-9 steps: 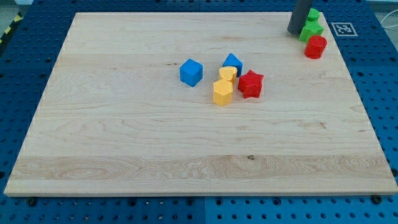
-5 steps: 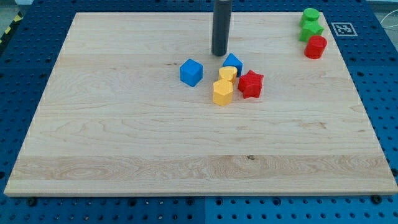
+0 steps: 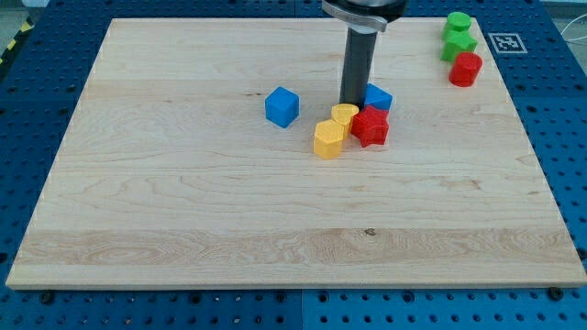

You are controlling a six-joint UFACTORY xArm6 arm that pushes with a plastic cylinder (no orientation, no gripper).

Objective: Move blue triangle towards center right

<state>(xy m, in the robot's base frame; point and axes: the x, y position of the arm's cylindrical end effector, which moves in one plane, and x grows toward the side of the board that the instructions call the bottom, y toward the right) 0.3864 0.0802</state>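
The blue triangle [image 3: 378, 96] lies a little right of the board's middle, just above the red star [image 3: 371, 126]. My tip [image 3: 352, 104] stands on the board against the triangle's left side, directly above the yellow heart [image 3: 345, 115]. The rod rises from there to the view's top edge.
A blue cube [image 3: 282, 106] lies left of the tip. A yellow hexagon [image 3: 328, 139] sits below-left of the heart. Two green blocks [image 3: 457, 33] and a red cylinder [image 3: 465, 69] cluster at the top right corner. A fiducial tag [image 3: 507, 42] lies beside them.
My tip moved from the top right corner to above the cluster, then down and right against the blue triangle. The triangle has shifted right; the yellow heart moved slightly right too.
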